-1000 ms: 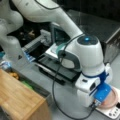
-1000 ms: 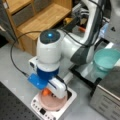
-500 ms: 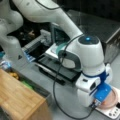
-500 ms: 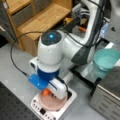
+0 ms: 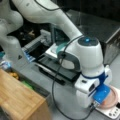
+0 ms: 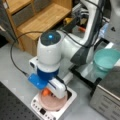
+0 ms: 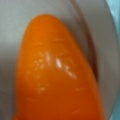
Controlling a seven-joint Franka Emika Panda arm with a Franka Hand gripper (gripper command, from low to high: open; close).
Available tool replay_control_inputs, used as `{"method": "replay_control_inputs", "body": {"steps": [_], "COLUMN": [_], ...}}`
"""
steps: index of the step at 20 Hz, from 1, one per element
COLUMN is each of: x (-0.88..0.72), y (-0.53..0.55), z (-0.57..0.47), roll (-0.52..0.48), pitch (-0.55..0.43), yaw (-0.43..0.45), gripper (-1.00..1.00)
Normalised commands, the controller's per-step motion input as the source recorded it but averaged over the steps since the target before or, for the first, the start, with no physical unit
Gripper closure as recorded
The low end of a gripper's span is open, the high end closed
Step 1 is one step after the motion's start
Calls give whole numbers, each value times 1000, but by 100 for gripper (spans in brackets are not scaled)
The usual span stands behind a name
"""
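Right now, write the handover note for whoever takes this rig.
Gripper: low over the pink plate; its fingers are hidden by the wrist body, but it is open and holds nothing.
Orange carrot-like piece: at the gripper, over the plate; it fills the wrist view.
Plate: sits on the white scale, also seen in a front view.
Teal bowl: apart, toward a front view's right.
Done: orange piece is at the plate.
Left: close the gripper on it.

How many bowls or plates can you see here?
2: a teal plastic bowl at a front view's right, and a pink round plate on the white scale under the gripper. Others may be hidden.
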Motion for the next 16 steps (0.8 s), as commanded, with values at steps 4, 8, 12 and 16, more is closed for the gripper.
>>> {"method": "replay_control_inputs", "body": {"steps": [4,8,12,16], "x": [-131,-170,-185,-208], "y": [110,124,112,100], "z": [-89,-80,-83,-75], "roll": [-341,-327,-326,-321], "pitch": [37,25,7,-4], "yaw": [96,82,78,83], "gripper": [-100,-100,-100,-100]}}
